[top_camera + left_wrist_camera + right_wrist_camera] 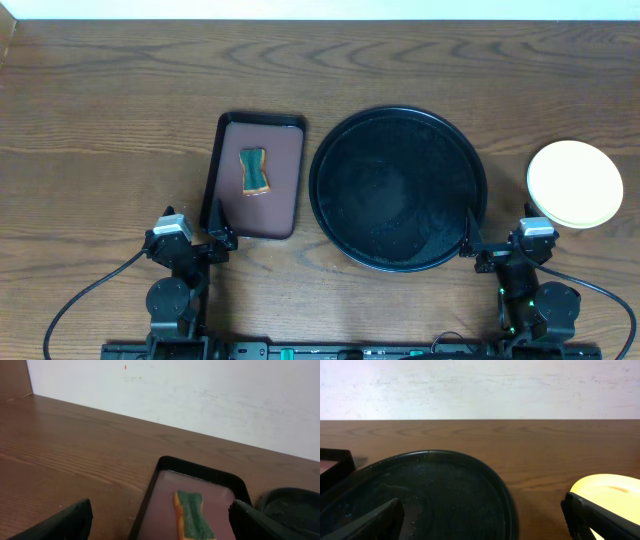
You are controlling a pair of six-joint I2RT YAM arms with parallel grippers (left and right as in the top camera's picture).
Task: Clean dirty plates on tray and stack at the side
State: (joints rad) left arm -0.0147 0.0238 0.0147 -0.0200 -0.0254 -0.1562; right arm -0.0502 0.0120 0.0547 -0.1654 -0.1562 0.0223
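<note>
Tray [314, 190] empty, one plate at right — task likely done.
Left gripper [160, 520] and right gripper [482, 516] wide, empty — park clear of the plate.

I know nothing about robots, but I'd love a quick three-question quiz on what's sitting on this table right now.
1. True or false: plates are lying on the round black tray.
2. Where is the pale yellow plate?
A. On the robot's left of the round black tray
B. On the robot's right of it, on the bare table
C. In the rectangular tray
3. In a word or two, what lies in the rectangular tray?

Key
1. False: it holds nothing.
2. B
3. A sponge, green on top with an orange edge.
</note>
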